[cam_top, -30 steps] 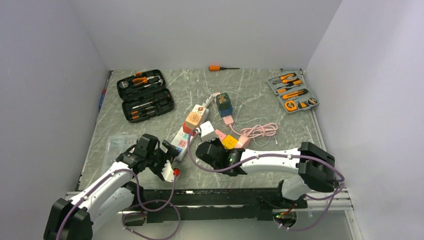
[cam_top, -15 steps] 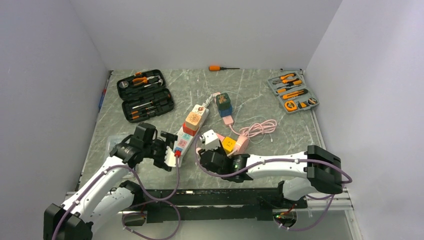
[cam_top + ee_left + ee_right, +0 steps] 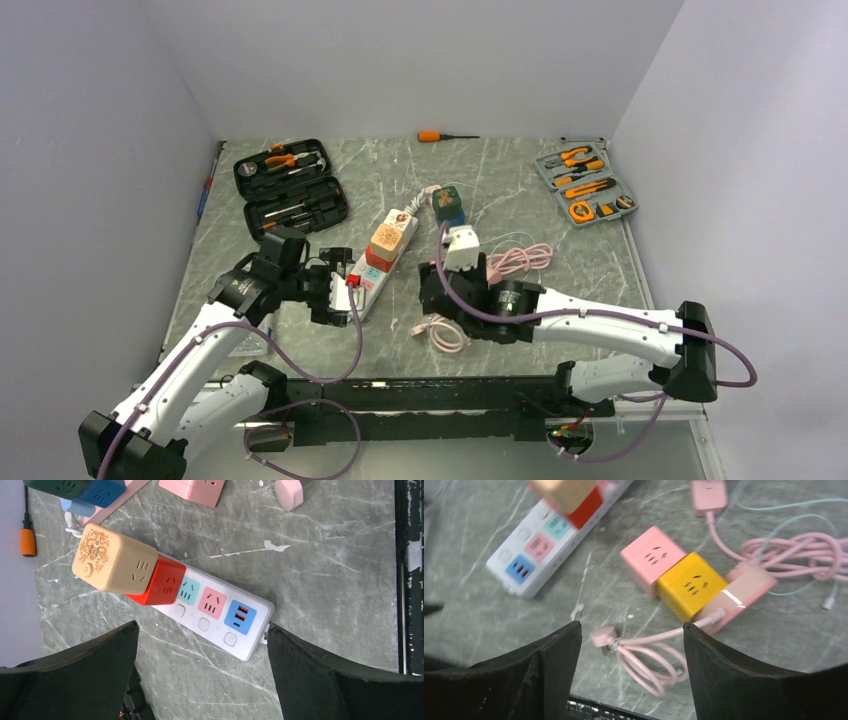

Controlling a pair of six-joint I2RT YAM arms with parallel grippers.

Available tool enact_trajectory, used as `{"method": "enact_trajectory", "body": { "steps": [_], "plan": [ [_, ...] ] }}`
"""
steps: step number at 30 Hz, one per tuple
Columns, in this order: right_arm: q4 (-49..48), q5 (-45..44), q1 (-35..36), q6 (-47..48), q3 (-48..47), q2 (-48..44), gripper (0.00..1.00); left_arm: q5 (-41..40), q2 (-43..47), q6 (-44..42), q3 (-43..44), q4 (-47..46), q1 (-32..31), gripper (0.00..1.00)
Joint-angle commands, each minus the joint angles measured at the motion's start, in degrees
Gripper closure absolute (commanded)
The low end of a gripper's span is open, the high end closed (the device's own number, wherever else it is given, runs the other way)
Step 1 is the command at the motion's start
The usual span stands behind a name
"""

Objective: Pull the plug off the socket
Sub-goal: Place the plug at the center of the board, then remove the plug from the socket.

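Since a second ago, right gripper [image 3: 631, 630] is off the near end of the power strip [image 3: 215, 605]; jaws shut then, wide now. A pink plug [image 3: 603, 636] with coiled cable [image 3: 651, 657] now lies loose on the counter [image 3: 774, 630] below it. The left gripper [image 3: 202, 627] is up over the strip.

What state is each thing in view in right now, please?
left gripper, open above the power strip.
right gripper, open, empty.
power strip, near outlets free.
red cube, plugged into the power strip.
pink plug, unplugged, lying loose.
black tool case, open.
grey tool case, open.
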State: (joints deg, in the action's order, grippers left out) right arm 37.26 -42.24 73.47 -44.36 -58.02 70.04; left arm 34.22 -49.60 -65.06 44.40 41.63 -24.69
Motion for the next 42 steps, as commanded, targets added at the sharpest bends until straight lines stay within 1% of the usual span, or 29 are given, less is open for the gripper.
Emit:
{"method": "enact_trajectory", "body": {
  "steps": [1, 4, 9, 13, 20, 22, 27, 33, 37, 39, 42],
  "plan": [
    [17.2, -4.2, -7.2, -11.1, -5.1, 3.7, 0.25, 2.7, 0.1, 1.0, 3.0, 2.9, 0.0, 0.01],
    [19.5, -2.0, -12.8, -14.0, -5.0, 4.8, 0.26, 2.3, 0.6, 0.7, 3.0, 3.1, -0.1, 0.01],
    [16.1, 2.6, -19.1, -13.2, -3.6, 4.6, 0.27, 2.2, 1.9, -1.0, 2.0, 3.9, -0.5, 0.00],
    [14.0, 5.5, -23.6, -11.5, -3.3, 7.2, 0.27, 2.3, 2.5, -0.7, 1.3, 3.2, -0.9, 0.01],
    [10.8, 7.7, -27.0, -9.7, -3.9, 13.7, 0.27, 1.7, 4.3, -2.0, -0.4, 3.3, -1.5, 0.01],
    [10.0, 8.0, -27.7, -9.8, -3.7, 15.2, 0.30, 1.6, 4.9, -2.1, -1.0, 3.2, -1.6, 0.01],
    [7.4, 9.6, -28.9, -8.8, -3.4, 17.2, 0.43, 1.4, 5.9, -2.8, -2.2, 3.0, -1.7, 0.00],
    [6.3, 12.7, -28.8, -8.6, -1.7, 18.2, 0.55, 1.4, 6.2, -2.0, -3.0, 1.5, -1.9, 0.01],
    [2.9, 15.8, -28.5, -8.9, 3.3, 15.9, 0.76, 1.7, 5.6, -0.3, -3.3, -0.4, -2.4, 0.01],
    [0.2, 16.5, -27.9, -8.8, 5.8, 13.5, 0.83, 1.8, 5.0, 0.4, -3.3, -1.2, -2.9, 0.01],
    [-4.7, 16.9, -25.9, -7.2, 9.7, 8.9, 0.92, 2.2, 3.5, 3.8, -2.8, -3.2, -3.9, 0.01]
  ]
}}
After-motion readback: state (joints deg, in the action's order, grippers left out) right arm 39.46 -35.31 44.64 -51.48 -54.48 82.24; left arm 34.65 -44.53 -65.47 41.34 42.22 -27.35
